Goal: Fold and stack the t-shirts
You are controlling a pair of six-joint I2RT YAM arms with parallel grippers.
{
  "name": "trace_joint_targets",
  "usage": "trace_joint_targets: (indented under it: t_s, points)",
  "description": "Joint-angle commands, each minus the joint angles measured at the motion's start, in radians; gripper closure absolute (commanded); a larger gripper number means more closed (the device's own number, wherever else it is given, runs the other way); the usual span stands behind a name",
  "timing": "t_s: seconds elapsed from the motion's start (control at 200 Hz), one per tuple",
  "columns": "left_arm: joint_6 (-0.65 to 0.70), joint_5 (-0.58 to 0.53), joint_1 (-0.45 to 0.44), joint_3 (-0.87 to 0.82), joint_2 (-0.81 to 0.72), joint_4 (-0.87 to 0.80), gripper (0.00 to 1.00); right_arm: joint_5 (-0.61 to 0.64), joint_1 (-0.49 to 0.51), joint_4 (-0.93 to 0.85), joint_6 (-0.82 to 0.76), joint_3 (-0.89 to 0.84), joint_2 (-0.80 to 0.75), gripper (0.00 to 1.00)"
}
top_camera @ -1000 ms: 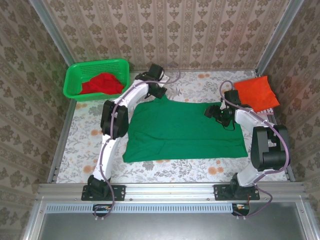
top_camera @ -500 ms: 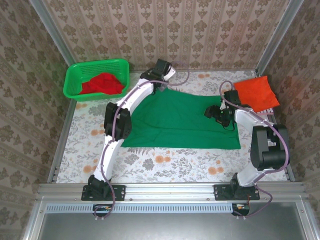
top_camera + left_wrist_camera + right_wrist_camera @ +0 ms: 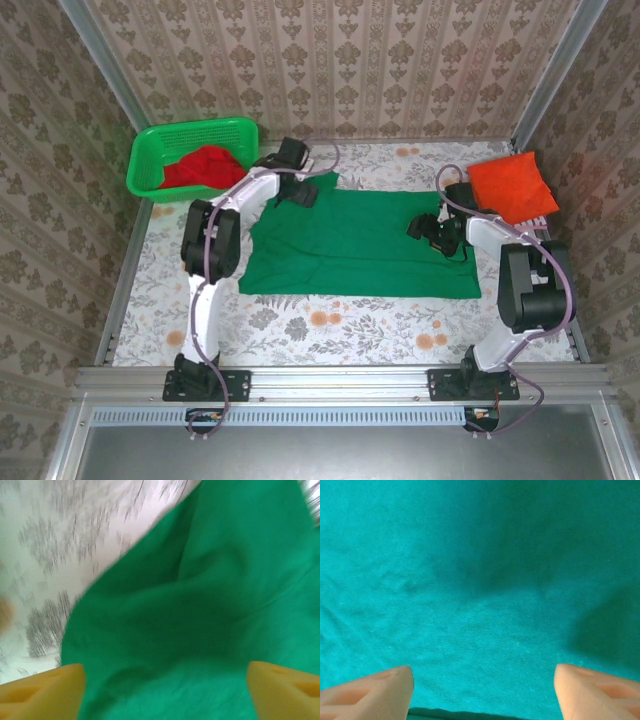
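Observation:
A dark green t-shirt [image 3: 360, 245] lies spread flat across the middle of the table. My left gripper [image 3: 299, 191] hovers over its far left corner, open. Its yellow fingertips [image 3: 42, 690] stand wide apart above the green cloth [image 3: 200, 605], gripping nothing. My right gripper [image 3: 422, 229] sits low over the shirt's right part, also open, with bare green cloth [image 3: 480, 580] between its fingertips [image 3: 367, 692]. An orange-red t-shirt [image 3: 513, 188] lies folded at the far right. A red t-shirt [image 3: 205, 165] is bunched in the basket.
The bright green lattice basket [image 3: 190, 130] stands at the far left corner. Patterned walls and metal rails close in the table on three sides. Flowered tablecloth [image 3: 330, 325] shows bare along the near edge, in front of the green shirt.
My left gripper dragged the green shirt toward the back, then opened, let go of it and shifted left. The right arm has not moved.

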Motion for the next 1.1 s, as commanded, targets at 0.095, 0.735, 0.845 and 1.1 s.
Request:
trace_joint_targets:
  t_s: [0.095,0.735,0.845,1.1]
  points:
    - [-0.19,0.164,0.054,-0.166,-0.079,0.095,0.36,-0.018,0.022,-0.007,-0.008,0.065,0.03,0.25]
    - [-0.361,0.26,-0.069,-0.545,-0.346,0.176,0.3,0.107,-0.067,-0.136,0.001,-0.066,-0.018,0.25]
    - [-0.342,0.236,-0.06,-0.512,-0.373,0.164,0.26,0.101,-0.122,-0.139,-0.002,-0.084,-0.021,0.25]
    - [-0.242,0.222,0.049,-0.297,-0.271,0.092,0.2,0.079,-0.216,-0.13,-0.01,-0.065,0.02,0.25]
